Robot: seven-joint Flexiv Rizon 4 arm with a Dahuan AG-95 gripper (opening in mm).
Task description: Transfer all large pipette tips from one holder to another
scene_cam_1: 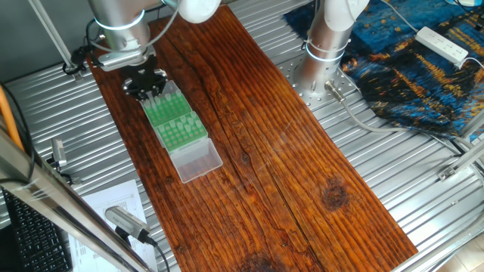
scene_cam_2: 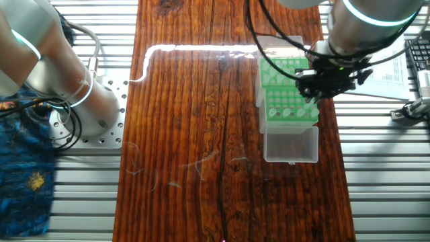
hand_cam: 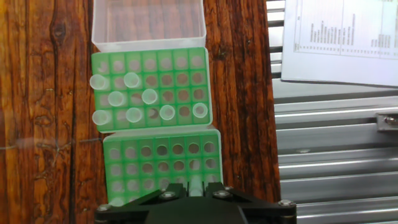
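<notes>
Gripper (hand_cam: 195, 186) w/ one tip over near green rack (hand_cam: 124, 168); eight tips (hand_cam: 132, 114) in far rack (hand_cam: 199, 87).

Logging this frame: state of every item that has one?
far green rack: eight large pipette tips seated upright, other holes empty
near green rack: holes mostly empty; one tip is held over it by the gripper
clear lid: open, lying flat beyond the far rack
gripper: low over the near rack; fingers nearly closed, holding that tip
</notes>
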